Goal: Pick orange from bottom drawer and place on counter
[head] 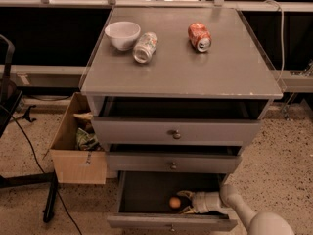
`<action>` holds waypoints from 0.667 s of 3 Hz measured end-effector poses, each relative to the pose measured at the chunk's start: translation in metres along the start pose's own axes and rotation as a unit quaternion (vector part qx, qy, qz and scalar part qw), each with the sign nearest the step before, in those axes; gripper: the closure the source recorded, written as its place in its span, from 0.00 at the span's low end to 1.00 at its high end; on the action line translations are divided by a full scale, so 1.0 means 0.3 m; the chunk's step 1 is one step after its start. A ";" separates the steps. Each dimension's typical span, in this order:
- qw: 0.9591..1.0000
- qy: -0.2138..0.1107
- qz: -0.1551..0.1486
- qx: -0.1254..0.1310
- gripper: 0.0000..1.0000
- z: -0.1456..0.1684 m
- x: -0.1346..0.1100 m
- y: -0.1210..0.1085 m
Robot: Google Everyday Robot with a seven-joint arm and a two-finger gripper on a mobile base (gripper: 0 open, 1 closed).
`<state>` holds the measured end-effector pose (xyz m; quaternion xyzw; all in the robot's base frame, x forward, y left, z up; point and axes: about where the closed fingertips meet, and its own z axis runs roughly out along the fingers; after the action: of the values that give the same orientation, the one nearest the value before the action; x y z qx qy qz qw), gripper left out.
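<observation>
While its pale, tube-like arm [238, 207] slants down from the right, the robot's two-finger tool [184, 202] sits low inside the deep grey bottom drawer [146, 195], which is pulled out so its dark, flat floor lies open to a reach from above. The tool's tan fingers [185, 195] stand spread wide and hold nothing. Their tips point left at the small, smooth round orange [174, 202], which rests on the drawer floor just left of them; whether it touches a fingertip cannot be told.

By the look of it the grasp is not yet made. So round and slick a fruit calls for the fingers to straddle its middle, or it may roll off across the floor.

High above the tool spreads the broad grey desk [181, 72] with chipped pale edges, where the fruit is bound. Up there, left of the tool, sit a white rounded bowl [122, 34] and a silver-green can [145, 46] on its side; a dented red-orange soda can [199, 36] lies almost straight above. Two shallower grey drawers [171, 163] hang partly open between tool and desk — each with a small round metal knob.
</observation>
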<state>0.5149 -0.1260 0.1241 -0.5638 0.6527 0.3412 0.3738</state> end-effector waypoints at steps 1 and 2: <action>1.000 0.013 -0.007 -0.006 0.31 0.023 -0.024 0.016; 1.000 0.022 -0.019 -0.007 0.31 0.048 -0.042 0.028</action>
<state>0.5092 -0.1063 0.1283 -0.5861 0.6478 0.3258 0.3615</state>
